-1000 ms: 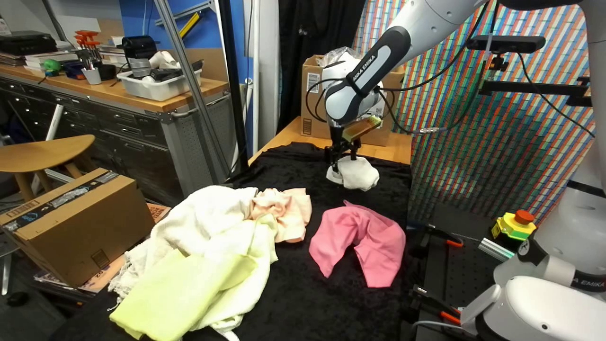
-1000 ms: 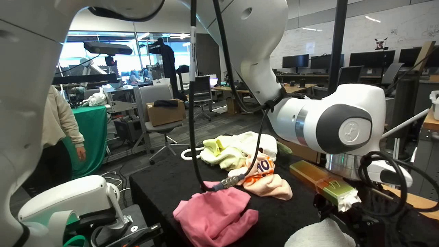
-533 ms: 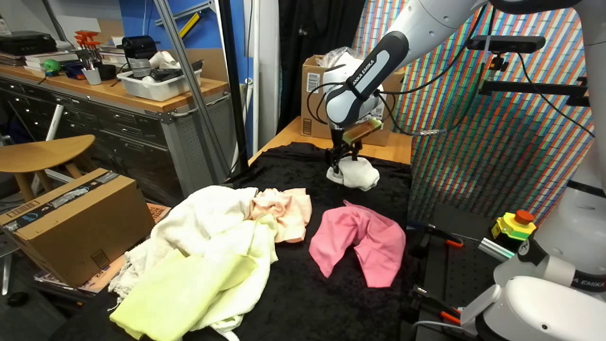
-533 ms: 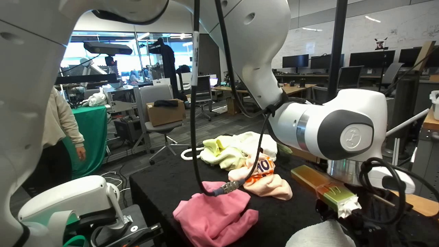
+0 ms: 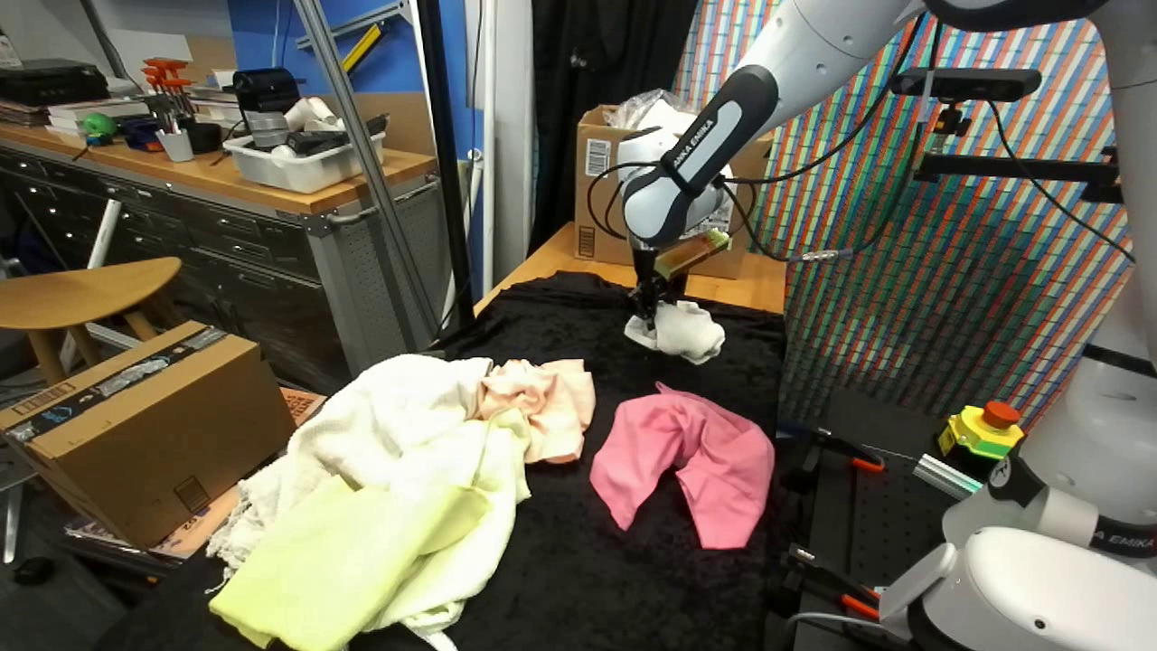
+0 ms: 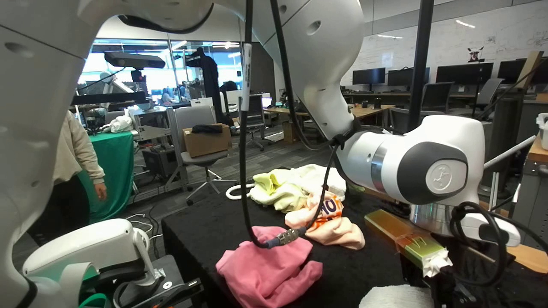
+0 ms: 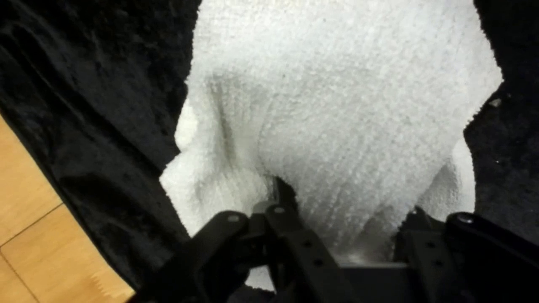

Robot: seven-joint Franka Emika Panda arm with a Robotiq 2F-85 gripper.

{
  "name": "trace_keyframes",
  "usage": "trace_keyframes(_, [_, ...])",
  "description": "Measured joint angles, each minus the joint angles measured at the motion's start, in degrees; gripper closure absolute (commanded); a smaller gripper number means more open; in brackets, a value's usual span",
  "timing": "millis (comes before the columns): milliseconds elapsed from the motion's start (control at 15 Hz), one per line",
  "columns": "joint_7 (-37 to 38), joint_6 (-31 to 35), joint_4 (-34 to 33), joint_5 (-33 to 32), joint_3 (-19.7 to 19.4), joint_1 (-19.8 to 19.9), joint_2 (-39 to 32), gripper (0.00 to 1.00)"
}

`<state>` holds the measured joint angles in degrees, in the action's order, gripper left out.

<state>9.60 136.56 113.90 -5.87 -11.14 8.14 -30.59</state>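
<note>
A: And there's the claw, right down on the white cloth, fingers in among its folds!

B: The wrist view has those fingers standing apart, fabric bunched between them. Whether they actually pinch it, nobody can say from these views.

A: And the white cloth itself? Crumpled at the far end of the table, on the black cover, with bare wood showing off to the left in the wrist view.

B: A cardboard box stands farther back, partly behind the white arm. Just above the claw, look, a gold-and-green block!

A: Nearer, on the right in an exterior view, lies the pink cloth, bent into an arch, apart from the other fabrics.

B: And on the left, what a pile! The peach cloth on its far side touches the cream blanket, and a yellow-green cloth spreads over the blanket's near side.

A: There's print on that peach cloth, too, dark and orange, showing in an exterior view.

B: Off to the right, beside the table, a red button tops a yellow housing, near the arm's white base.
</note>
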Motion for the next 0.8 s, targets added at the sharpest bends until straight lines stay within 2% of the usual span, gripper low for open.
trace_keyframes(67, [0.0,0.0,0.0,0.0,0.0,0.0,0.0,0.94])
trace_keyframes(200, [-0.1,0.0,-0.1,0.0,0.0,0.0,0.1,0.96])
trace_keyframes(400, [-2.2,-0.1,-0.1,1.0,0.8,0.3,0.9,0.92])
trace_keyframes(800, [-14.4,-1.8,0.1,6.4,5.6,1.7,6.6,0.92])
